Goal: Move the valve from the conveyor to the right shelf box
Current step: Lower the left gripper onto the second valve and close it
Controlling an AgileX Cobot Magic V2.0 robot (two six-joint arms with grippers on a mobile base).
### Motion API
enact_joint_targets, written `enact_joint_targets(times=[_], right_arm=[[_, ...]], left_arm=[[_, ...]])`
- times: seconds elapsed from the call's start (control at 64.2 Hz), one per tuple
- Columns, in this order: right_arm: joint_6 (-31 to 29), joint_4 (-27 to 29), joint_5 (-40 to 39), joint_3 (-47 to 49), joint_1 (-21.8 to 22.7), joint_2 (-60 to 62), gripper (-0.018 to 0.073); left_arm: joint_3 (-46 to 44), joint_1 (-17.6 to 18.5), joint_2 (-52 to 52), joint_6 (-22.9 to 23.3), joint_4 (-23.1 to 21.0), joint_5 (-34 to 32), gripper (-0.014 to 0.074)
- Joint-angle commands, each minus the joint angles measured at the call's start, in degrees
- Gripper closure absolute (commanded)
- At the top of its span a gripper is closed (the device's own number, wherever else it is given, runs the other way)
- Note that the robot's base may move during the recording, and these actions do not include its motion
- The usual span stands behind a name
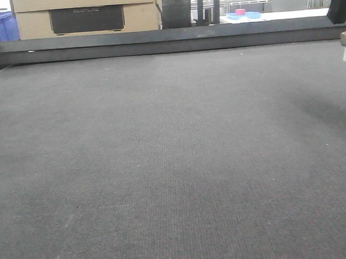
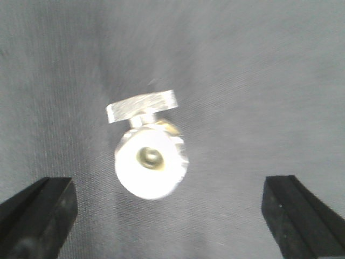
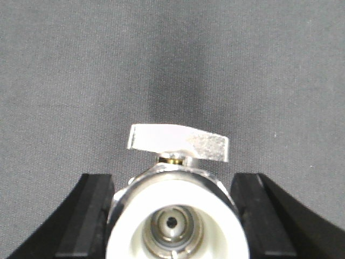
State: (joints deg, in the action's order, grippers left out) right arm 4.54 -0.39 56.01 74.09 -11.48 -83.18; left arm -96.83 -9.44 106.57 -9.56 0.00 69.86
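You are looking at the conveyor (image 1: 175,164): a wide, flat belt of dark grey woven cloth. It fills the front view from its near edge to its far edge, where a dark metal rail (image 1: 167,40) runs the whole width. In the left wrist view the valve (image 2: 151,156) seems to sit on the weave, white end up and blurred. You cannot tell which edge it is nearest.

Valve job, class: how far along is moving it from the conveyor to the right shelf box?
Done: the right gripper looks shut on the valve. In hand: that valve is over the conveyor, not carried off yet. Remaining: placing it; no shelf box is in view. The left gripper is open, not touching another valve.
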Motion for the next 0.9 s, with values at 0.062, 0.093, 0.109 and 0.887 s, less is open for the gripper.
enact_joint_targets(times=[0.062,0.093,0.109,0.887], right_arm=[[0.1,-0.6,-2.2,0.2,-0.1,1.2,0.0718],[0.1,-0.6,-2.3,0.2,-0.1,1.2,0.0718],[0.1,-0.6,-2.3,0.2,-0.1,1.2,0.0718],[0.1,-0.6,-3.8,0.2,-0.1,1.2,0.0718]], left_arm=[[-0.8,-1.1,3.7,-2.3,-1.4,0.1,-0.0002],[-0.8,-1.1,4.3,-2.4,-1.4,0.0,-0.0002],[-0.8,-1.1,4.4,-2.4,-1.4,0.0,-0.0002],[-1.0,-1.1,7.4,-2.4,-2.4,-3.3,0.0699]])
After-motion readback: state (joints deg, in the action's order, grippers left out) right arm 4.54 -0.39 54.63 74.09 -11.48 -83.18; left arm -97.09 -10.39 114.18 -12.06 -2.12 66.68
